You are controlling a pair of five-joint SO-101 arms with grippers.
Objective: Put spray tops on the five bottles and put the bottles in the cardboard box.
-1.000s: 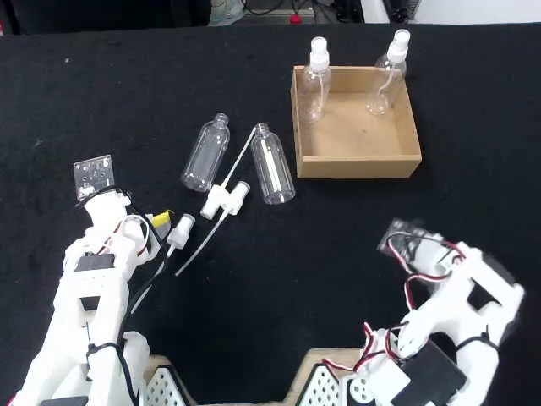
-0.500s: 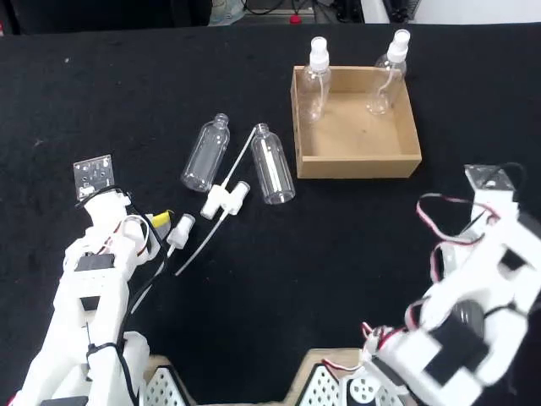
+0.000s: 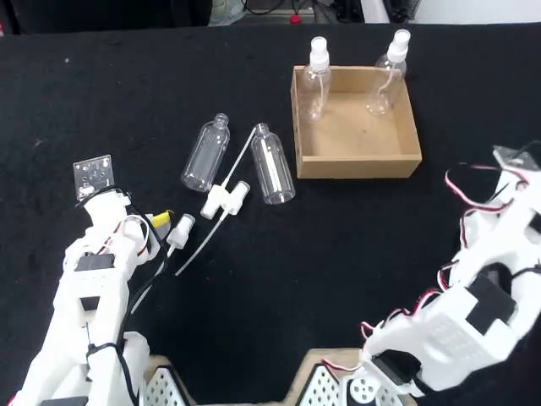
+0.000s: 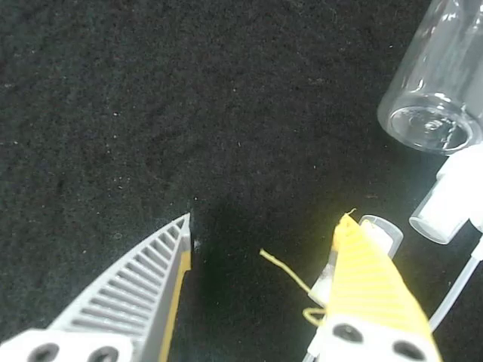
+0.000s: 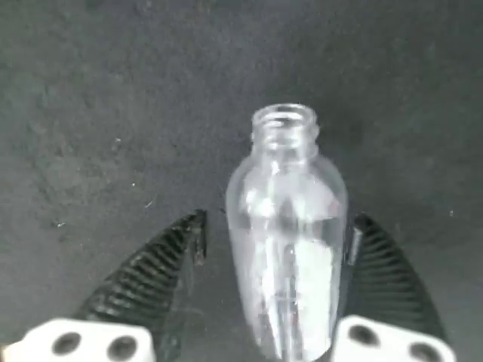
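Two capped bottles [image 3: 318,80] [image 3: 387,74] stand in the cardboard box [image 3: 359,161]. Two open clear bottles [image 3: 205,153] [image 3: 272,163] lie left of it, with two spray tops [image 3: 225,199] in front of them. A third spray top [image 3: 180,229] lies against the yellow finger of my left gripper [image 4: 264,234], which is open; that spray top [image 4: 379,230] peeks from behind the yellow finger [image 4: 367,283]. My right gripper [image 5: 279,222] is open over a third open bottle [image 5: 285,226], its neck pointing away from the wrist. The right arm [image 3: 499,245] is at the table's right edge.
Black cloth covers the table [image 3: 338,254]. A long dip tube [image 3: 203,239] trails from the near spray top, and another tube [image 3: 241,154] lies between the two loose bottles. One lying bottle's base [image 4: 430,113] sits just beyond my left gripper.
The right arm has swung a little further out to the right edge. The left arm and the loose bottles and tops have stayed put.
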